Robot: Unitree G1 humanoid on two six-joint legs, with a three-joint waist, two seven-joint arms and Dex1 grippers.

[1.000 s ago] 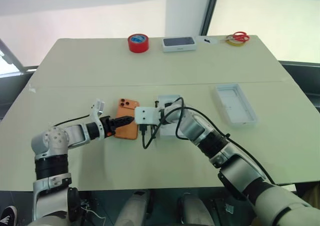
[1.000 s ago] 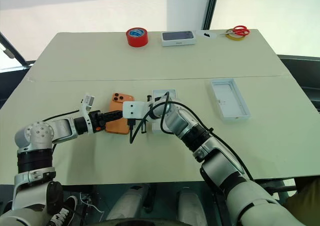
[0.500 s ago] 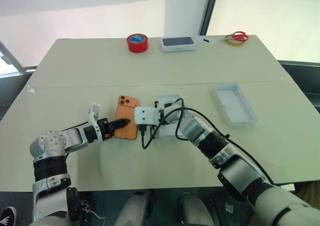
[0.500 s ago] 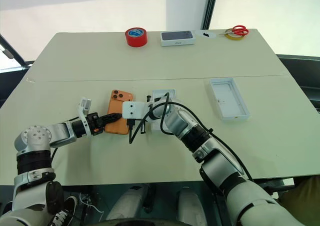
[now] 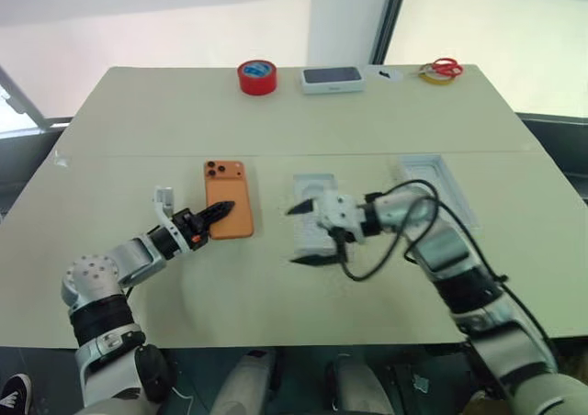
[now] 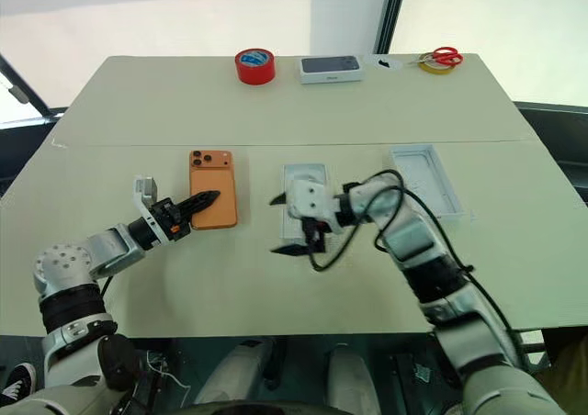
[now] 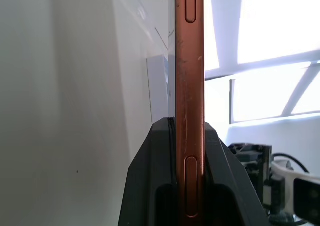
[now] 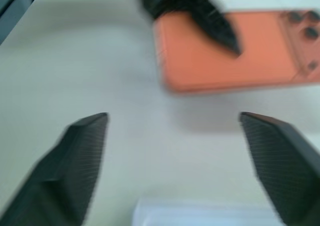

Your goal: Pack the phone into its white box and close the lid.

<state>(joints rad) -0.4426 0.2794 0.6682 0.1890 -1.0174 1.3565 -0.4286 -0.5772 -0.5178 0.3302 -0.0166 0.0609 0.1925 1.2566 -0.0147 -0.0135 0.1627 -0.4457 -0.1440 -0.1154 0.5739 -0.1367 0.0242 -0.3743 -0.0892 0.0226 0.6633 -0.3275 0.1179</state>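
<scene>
L tool (image 5: 223, 209): my fingers clamped on the phone (image 5: 229, 197), gripping its left long edge, one finger on the back, one under. L wrist view shows the orange edge sandwiched tight between both pads (image 7: 150, 186). Phone is back-up, camera cluster at the far-left corner, roughly level, just over the worktop (image 5: 138, 130); can't tell if the far end touches it.

R tool (image 5: 301, 235): released, fingers spread wide, nothing between them. It hangs over the white box (image 5: 312, 218), which lies flat on the worktop just right of the phone, long side running away from me. R tool points toward the phone; R wrist view has the phone's orange back and the L tool's black finger ahead, box edge between its own fingers. Black cable loops off the R wrist over the worktop.

Lid (image 5: 437, 187): flat on the worktop, open side up, right of the white box, partly behind my R forearm. Apart from the box.

Far edge of worktop, well apart from the rest: red tape roll (image 5: 256, 76), white box w/ dark phone picture (image 5: 332, 79) just beside it, then red-handled scissors (image 5: 445, 67) on a yellow tape ring at the far-right corner.
</scene>
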